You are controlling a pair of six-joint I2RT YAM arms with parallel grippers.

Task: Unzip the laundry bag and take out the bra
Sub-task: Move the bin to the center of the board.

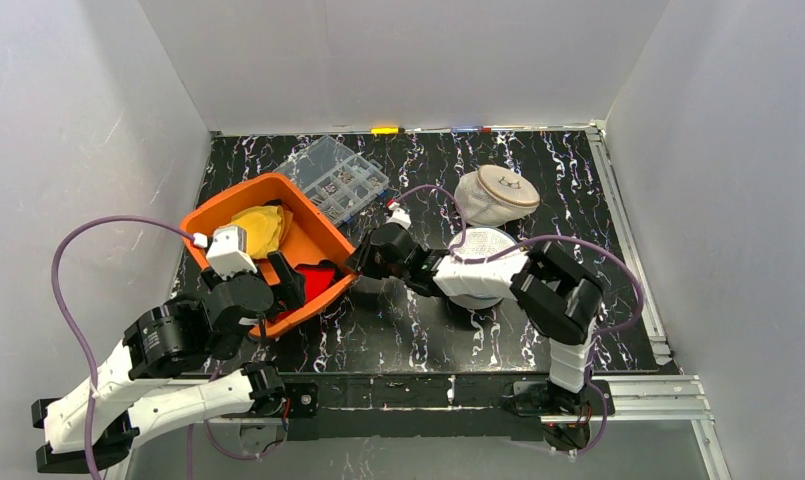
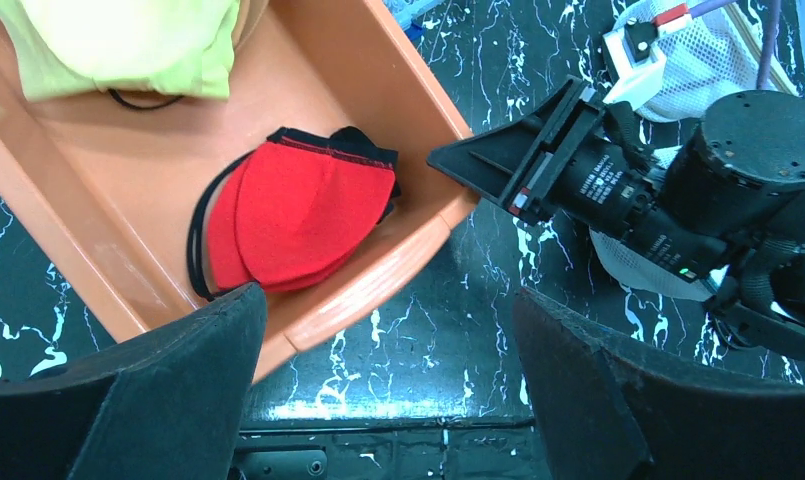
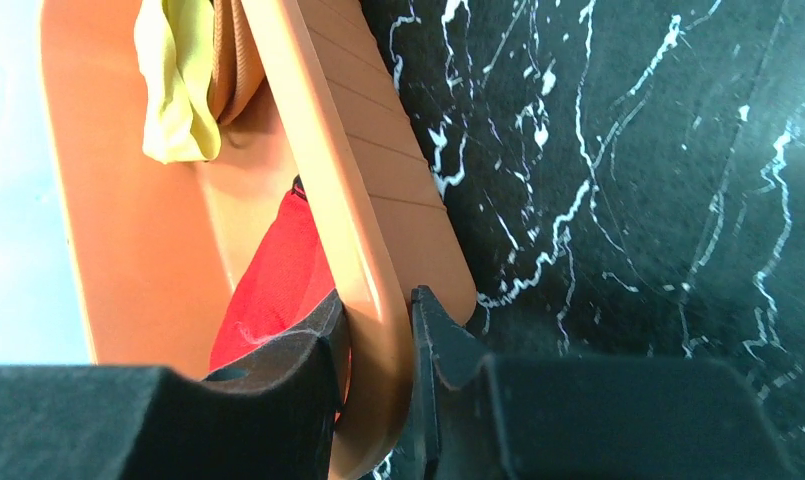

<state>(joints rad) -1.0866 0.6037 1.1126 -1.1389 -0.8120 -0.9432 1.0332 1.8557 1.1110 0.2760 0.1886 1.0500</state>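
Red bra (image 2: pixel 308 215) is lying in the orange bin (image 2: pixel 378 288), low near corner, cups folded together and black straps showing at the edge. It isn't in any bag, but the removal part still looks to be done. Yellow cloth (image 2: pixel 128 40) sits at the far end of the same bin, apart from the bra. Laundry bag (image 1: pixel 495 195), white mesh with a tan round top, is on the table (image 1: pixel 598 200) well to the right of the bin, nothing touching it. Can't tell from here if its zip is open. A second white mesh piece (image 1: pixel 483 243) lies just in front of it, partly under the right arm, and it's unclear whether that is part of the same bag. Right gripper (image 3: pixel 378 312) is clamped on the bin's near-right rim, one finger inside the wall and one outside, pads tight on the plastic, so it's gripping the bin, not the bra. Left gripper (image 2: pixel 388 310) hangs spread wide and empty above the bin's near corner, with the bra just past its fingertips. Clear parts box (image 1: pixel 333 178) sits behind the bin, not involved. My read is that pull-out is still to be done on the laundry bag, with the unzip unclear, and the red bra is dropped in the bin. What's left is letting go of the rim and going on to the laundry bag, unless the bin hold is to steady or shift it, which I can't say.
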